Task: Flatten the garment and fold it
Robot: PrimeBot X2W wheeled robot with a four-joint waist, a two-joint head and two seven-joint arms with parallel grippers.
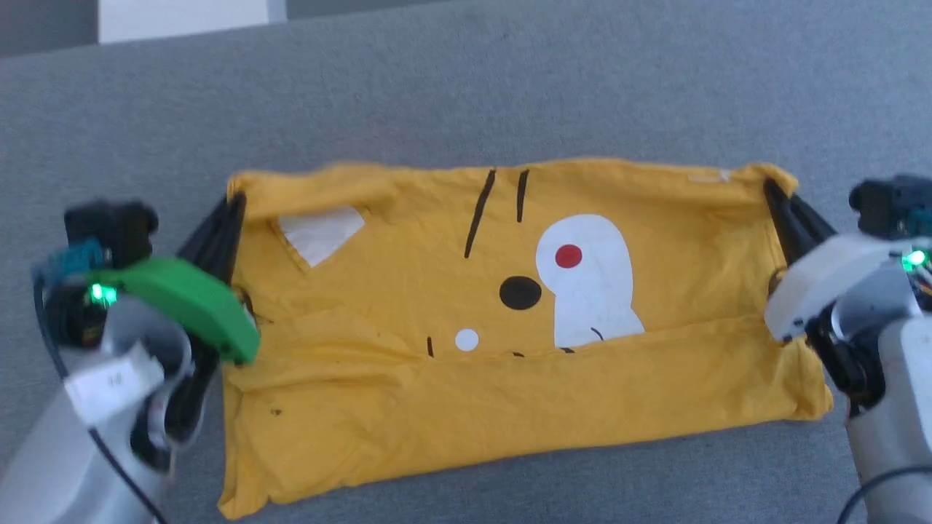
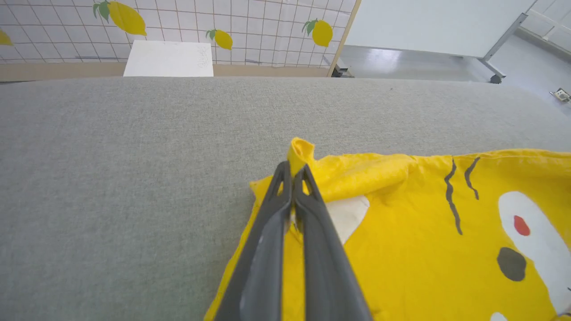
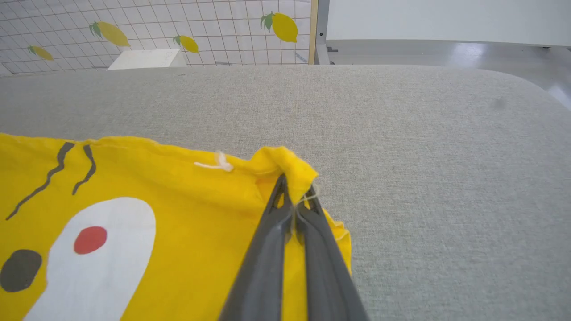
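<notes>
Left fingers are pinched tight on the far left corner of the garment. My right fingers are pinched tight on its far right corner. It lies on the grey desk, its long side running left to right between my arms. I think both corners must come toward me together.

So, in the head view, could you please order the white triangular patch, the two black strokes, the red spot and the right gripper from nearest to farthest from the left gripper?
1. white triangular patch, left end.
2. two black strokes, upper middle.
3. red spot, right of middle.
4. right gripper, far right corner.
</notes>
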